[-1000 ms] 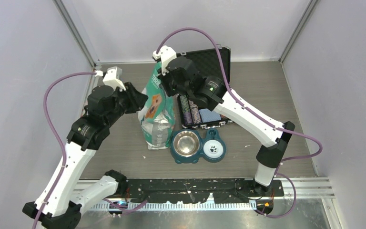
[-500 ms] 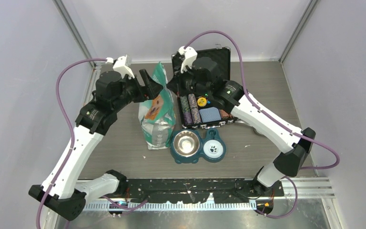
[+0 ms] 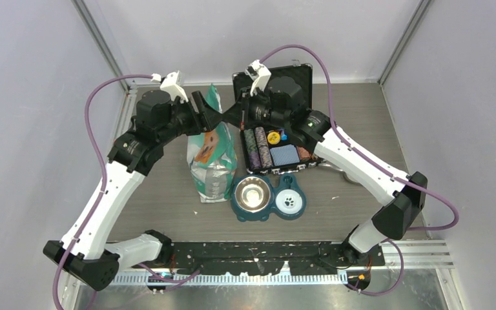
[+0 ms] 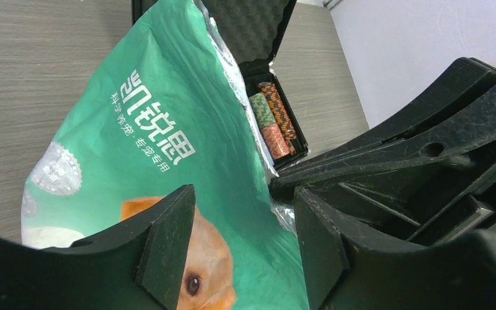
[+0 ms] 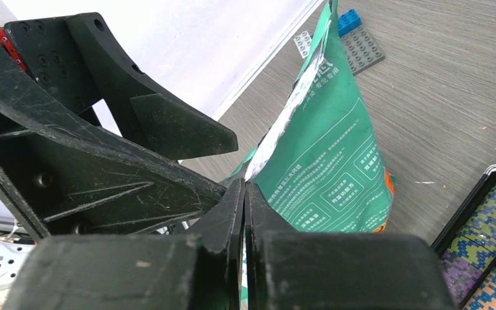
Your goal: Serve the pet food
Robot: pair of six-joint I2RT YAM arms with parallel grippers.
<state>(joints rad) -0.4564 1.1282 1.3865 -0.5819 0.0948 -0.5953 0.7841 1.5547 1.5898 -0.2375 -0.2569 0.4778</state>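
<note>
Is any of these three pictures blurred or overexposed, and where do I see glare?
Top external: soft, even light, everything sharp; only the steel bowl reflects brightly. Left wrist: the bag print is sharp, its foil edge glints; the left gripper is dark near the lens. Right wrist: the wall is washed out white; the left gripper is dark, yet its scratches show.

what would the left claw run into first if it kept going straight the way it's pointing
The left claw would meet the teal bag first; its printed face fills the gap between the open fingers, though how near is unclear.
</note>
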